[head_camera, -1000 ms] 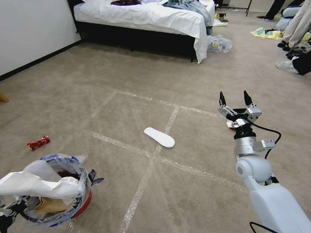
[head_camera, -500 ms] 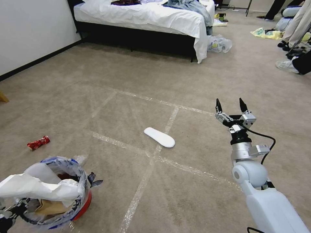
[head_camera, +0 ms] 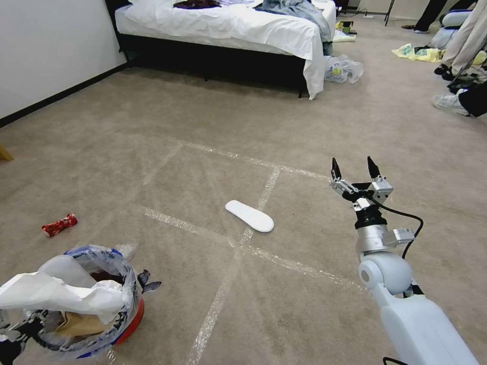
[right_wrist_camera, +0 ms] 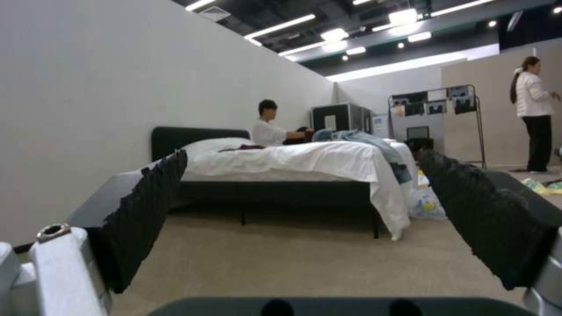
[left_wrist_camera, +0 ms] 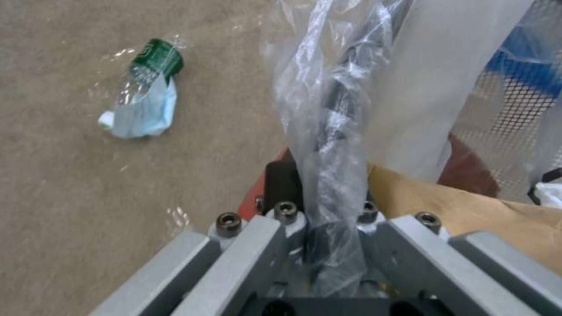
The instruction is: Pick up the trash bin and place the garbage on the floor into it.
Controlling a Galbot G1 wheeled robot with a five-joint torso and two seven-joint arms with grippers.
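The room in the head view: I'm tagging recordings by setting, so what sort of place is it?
Probably a mock bedroom staged in a larger hall. A bed with white sheets stands by the wall, and the carpeted floor carries a taped grid. The right wrist view shows an open industrial ceiling over partition walls.

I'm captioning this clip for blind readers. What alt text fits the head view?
The right hand hangs open above the taped carpet floor, right of a white slipper. At lower left sits the red trash bin, stuffed with paper; a red wrapper lies beyond it and a bed stands behind.
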